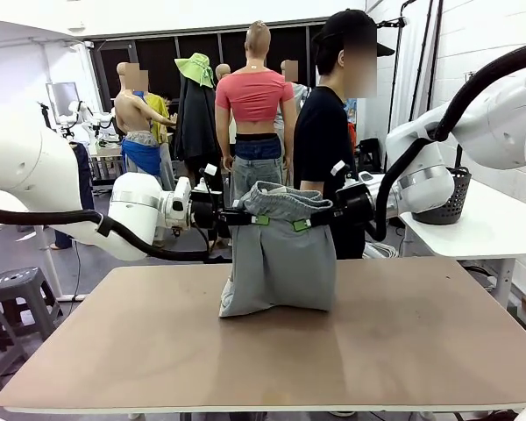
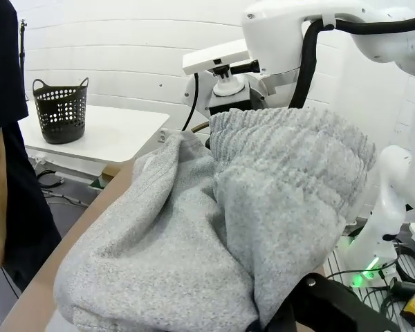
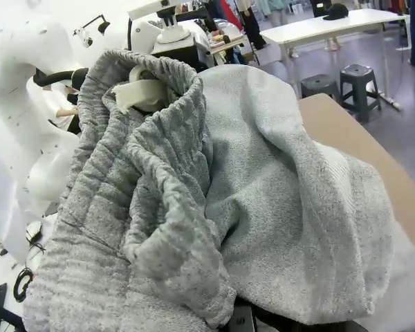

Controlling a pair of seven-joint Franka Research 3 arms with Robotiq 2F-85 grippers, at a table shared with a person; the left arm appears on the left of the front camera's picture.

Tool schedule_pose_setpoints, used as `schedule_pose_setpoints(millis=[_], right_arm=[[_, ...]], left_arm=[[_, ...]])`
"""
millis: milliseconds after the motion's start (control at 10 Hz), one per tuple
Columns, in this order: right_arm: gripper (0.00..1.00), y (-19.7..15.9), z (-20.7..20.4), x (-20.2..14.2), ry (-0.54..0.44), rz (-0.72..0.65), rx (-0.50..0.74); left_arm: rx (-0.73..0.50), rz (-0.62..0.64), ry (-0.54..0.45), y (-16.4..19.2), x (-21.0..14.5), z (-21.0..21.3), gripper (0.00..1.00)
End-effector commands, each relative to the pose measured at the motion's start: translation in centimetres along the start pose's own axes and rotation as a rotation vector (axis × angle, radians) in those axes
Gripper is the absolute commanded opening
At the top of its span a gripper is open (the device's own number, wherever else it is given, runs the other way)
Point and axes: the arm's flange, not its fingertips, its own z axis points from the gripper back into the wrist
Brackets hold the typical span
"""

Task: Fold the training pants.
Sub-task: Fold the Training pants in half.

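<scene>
Your left gripper (image 1: 256, 219) and right gripper (image 1: 303, 224) each pinch the waistband of the training pants (image 1: 279, 254), which hang above the table (image 1: 403, 333), hem touching it. Soft, light, floppy cloth: it sags and bunches. Grip the thick elastic band.

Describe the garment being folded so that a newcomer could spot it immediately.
Start at the brown wooden table. Above its far middle hang the light grey soft sweatpants, held up by the gathered waistband between two white arms, lower end bunched on the tabletop. It is the table's only fabric.
</scene>
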Motion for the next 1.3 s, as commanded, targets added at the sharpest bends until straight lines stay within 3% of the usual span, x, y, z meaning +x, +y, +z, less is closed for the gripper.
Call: schedule_pose_setpoints(millis=[0,100,300,700,1000,1200], right_arm=[[0.00,-0.2,0.1,0.1,0.004,0.003,-0.003],[0.00,0.0,0.0,0.0,0.000,0.000,0.000],[0.00,1.0,-0.4,-3.2,-0.048,-0.130,0.062],[0.00,2.1,-2.8,-9.8,-0.040,-0.334,0.111],[0.00,0.9,-3.8,-12.9,-0.066,-0.431,0.090],[0.00,-1.1,-2.9,-12.9,-0.105,-0.448,0.021]], left_arm=[[0.006,-0.017,0.000,0.4,0.6,0.1,0.00],[0.000,0.000,0.000,0.0,0.0,0.0,0.00],[0.031,0.175,-0.029,-2.1,-3.0,0.7,0.00],[0.050,0.467,-0.065,-5.1,-9.6,1.7,0.00],[0.036,0.622,-0.072,-3.5,-13.3,0.8,0.00],[0.083,0.575,-0.065,-0.7,-13.4,0.3,0.00]])
